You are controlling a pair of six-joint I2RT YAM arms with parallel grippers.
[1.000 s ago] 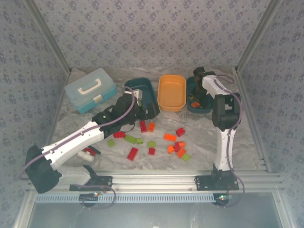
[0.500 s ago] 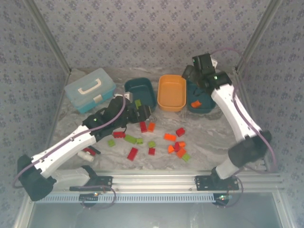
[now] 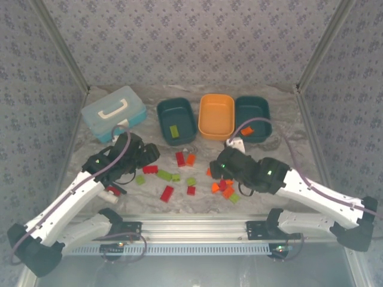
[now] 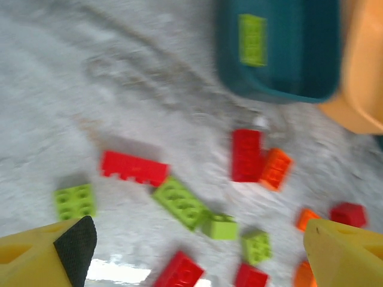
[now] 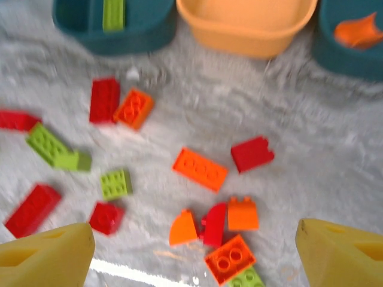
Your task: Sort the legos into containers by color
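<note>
Red, orange and lime legos (image 3: 180, 159) lie scattered on the table in front of the tubs. The left teal tub (image 3: 168, 112) holds one lime brick (image 3: 174, 131). The orange tub (image 3: 216, 104) looks bare inside. An orange brick (image 3: 246, 130) lies in the right teal tub (image 3: 254, 110). My left gripper (image 3: 149, 152) hovers open above a lime brick pair (image 4: 179, 202) and a long red brick (image 4: 133, 168). My right gripper (image 3: 216, 170) hangs open over a cluster of orange and red bricks (image 5: 200, 169), holding nothing.
A light blue lidded case (image 3: 114, 112) stands at the back left. A small white-and-red piece (image 3: 111, 192) lies beside the left arm. Patterned walls close in the table, and a metal rail (image 3: 197, 226) runs along its near edge.
The left arm has pulled back from the left teal tub, leaving a lime brick inside. The right arm has swung from the right teal tub down to the brick pile.
</note>
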